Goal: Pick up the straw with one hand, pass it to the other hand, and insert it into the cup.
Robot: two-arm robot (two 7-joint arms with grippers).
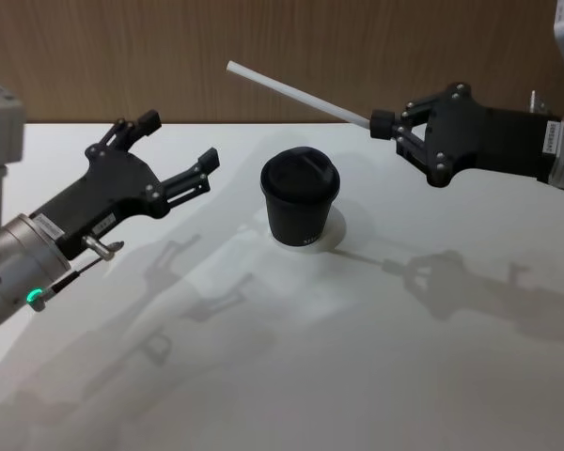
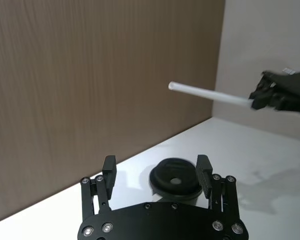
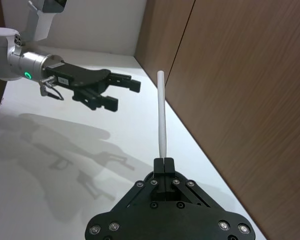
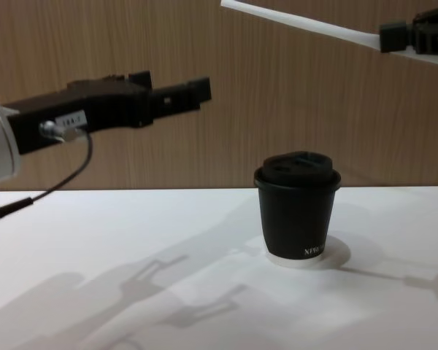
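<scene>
One straw [image 1: 296,91] end sits gripped in right hand [image 1: 383,124], open left hand [image 1: 180,139] seemingly apart.

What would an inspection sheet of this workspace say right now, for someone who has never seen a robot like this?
Surface: white table, with the arms' shadows on it.
Job's things: straw held in the air by one end, its free end slanting up toward the robot's left; cup upright on the table, lid on, straw not yet in it.
Clutter: nothing seen.
Grippers: right gripper shut on the straw, in the air to the cup's right; left gripper open and empty, in the air to the cup's left.
Cables: black cable looping under the left wrist.
Surroundings: wooden wall behind the table.
</scene>
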